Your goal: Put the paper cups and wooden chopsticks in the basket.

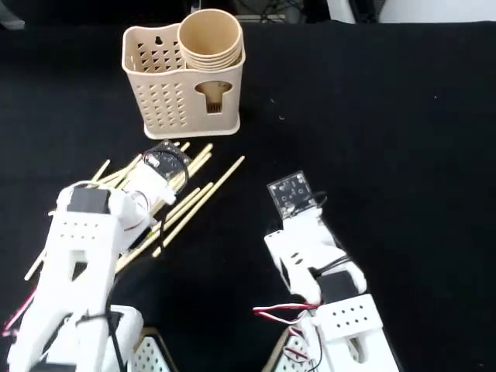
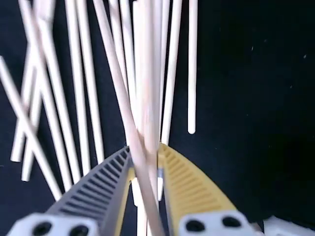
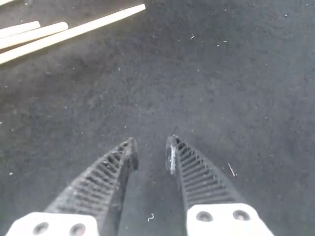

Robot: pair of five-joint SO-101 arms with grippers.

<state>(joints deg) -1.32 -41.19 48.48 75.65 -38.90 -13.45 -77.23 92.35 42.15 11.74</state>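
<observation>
Fingers of my left gripper (image 2: 145, 150) are pinched shut on the held chopsticks (image 2: 147, 83), two or three of them, can't tell exactly b/c they overlap. They run out ahead of the tips. The loose chopsticks (image 2: 78, 98) lie fanned on the black surface (image 2: 246, 98) just beside them, some crossing.

Right wrist view: my right gripper (image 3: 150, 150) has its fingers a little apart w/ nothing between, over bare surface; ends of loose chopsticks lie farther off.

High view: my left arm (image 1: 85, 232) is over the pile, near the front of the basket (image 1: 167, 105). The paper cups (image 1: 211, 39) sit stacked in one side of it; the other side looks free. My right arm (image 1: 318, 263) is well apart from the pile.

Step in hand is prob the lift. To do it well: go straight up till the far ends clear the crossing sticks, then tip them upright & lower into the free side next to the cups, slowly, as the sticks may swing. The basket's front wall is close, so height comes first. There's open surface toward the right arm's side, and that arm is out of the path
</observation>
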